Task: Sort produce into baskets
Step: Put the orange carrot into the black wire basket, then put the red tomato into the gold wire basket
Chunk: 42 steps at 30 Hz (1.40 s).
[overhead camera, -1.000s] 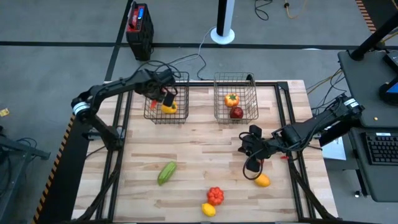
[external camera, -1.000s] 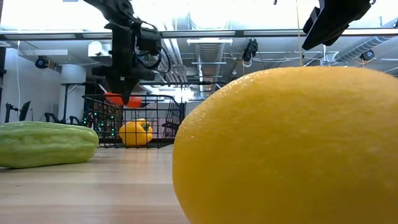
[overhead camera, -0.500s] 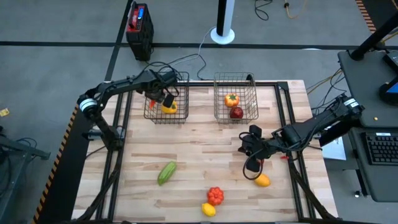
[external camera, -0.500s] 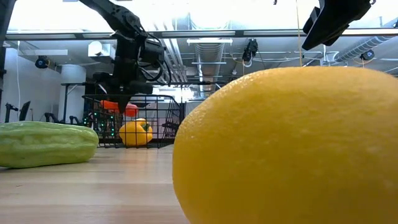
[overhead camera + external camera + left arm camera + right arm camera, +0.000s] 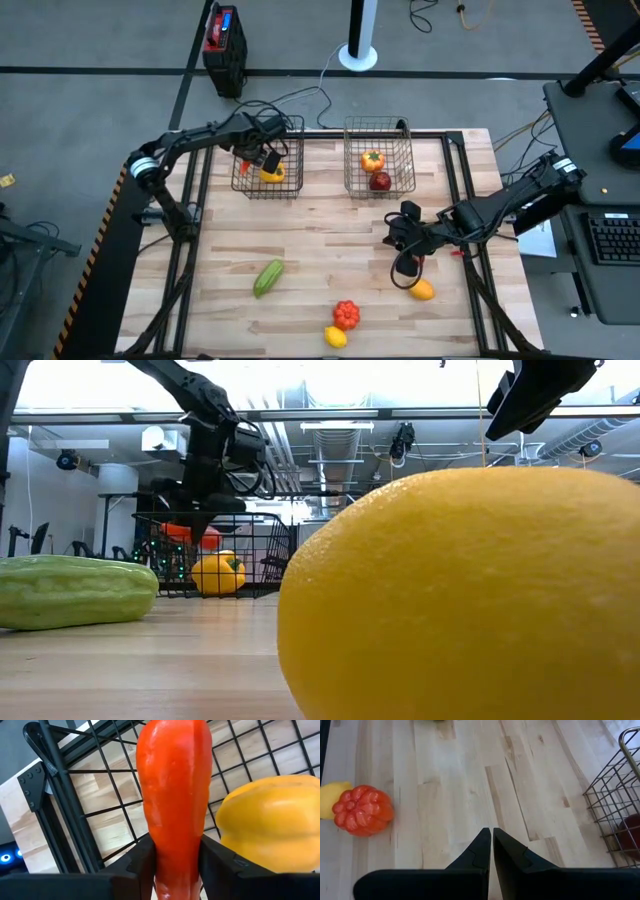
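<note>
Pale wood-plank counter (image 5: 320,250) in a black frame, grey floor around it.

High view: two wire baskets at the far edge. Left basket (image 5: 243,185) holds a yellow pepper (image 5: 271,172); left end effector (image 5: 262,157) is down inside it with an orange-red piece, apparently the carrot (image 5: 246,167). Right basket (image 5: 352,180) holds a tomato-like piece (image 5: 373,159) and a dark red apple (image 5: 381,181). Right end effector (image 5: 398,237) hovers over the counter in front of that basket. Loose on the counter: green cucumber (image 5: 267,277), red ribbed piece (image 5: 346,314), small yellow lemon (image 5: 335,337), orange-yellow fruit (image 5: 423,290).

Low view: a yellow fruit (image 5: 460,595) fills the near frame, with the cucumber to one side. Behind, the left arm reaches into the basket above the pepper.

Left wrist view: carrot (image 5: 172,800) sits between the fingers (image 5: 137,865), which touch both its sides, so it is held. It lies just beside the pepper (image 5: 270,825), over the mesh floor.

Right wrist view: fingers pressed together, holding nothing, above bare planks, with the red ribbed piece (image 5: 364,811) off to one side.

Step in hand, as judged: dropping the carrot. Best done by spreading the fingers fully while low over the mesh, keeping clear of the pepper, then lifting straight up so nothing snags the wires.
</note>
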Available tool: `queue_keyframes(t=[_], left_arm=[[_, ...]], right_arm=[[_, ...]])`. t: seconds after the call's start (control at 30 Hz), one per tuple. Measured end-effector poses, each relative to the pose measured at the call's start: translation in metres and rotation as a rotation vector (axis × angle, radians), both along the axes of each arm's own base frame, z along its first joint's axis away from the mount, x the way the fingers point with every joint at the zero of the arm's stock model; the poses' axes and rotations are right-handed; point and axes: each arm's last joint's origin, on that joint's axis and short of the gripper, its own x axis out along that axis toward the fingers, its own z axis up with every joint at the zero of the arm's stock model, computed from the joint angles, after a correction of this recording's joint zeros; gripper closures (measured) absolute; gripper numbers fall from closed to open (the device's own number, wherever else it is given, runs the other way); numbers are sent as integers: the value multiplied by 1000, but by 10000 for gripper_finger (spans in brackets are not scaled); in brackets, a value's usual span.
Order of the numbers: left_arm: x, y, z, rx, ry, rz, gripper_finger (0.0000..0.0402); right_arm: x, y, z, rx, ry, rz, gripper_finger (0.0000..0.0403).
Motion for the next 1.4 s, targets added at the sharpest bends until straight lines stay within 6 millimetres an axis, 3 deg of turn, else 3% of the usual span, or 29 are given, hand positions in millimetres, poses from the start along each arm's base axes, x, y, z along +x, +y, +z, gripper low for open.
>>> queue_keyframes(t=[0.83,1.4], left_arm=[[4,-2,-1,13,-18,-5,276],[9,-8,0,5,-4,-70,214]], right_arm=[[0,0,0,2,-5,0,390],[0,0,0,3,-5,0,390]])
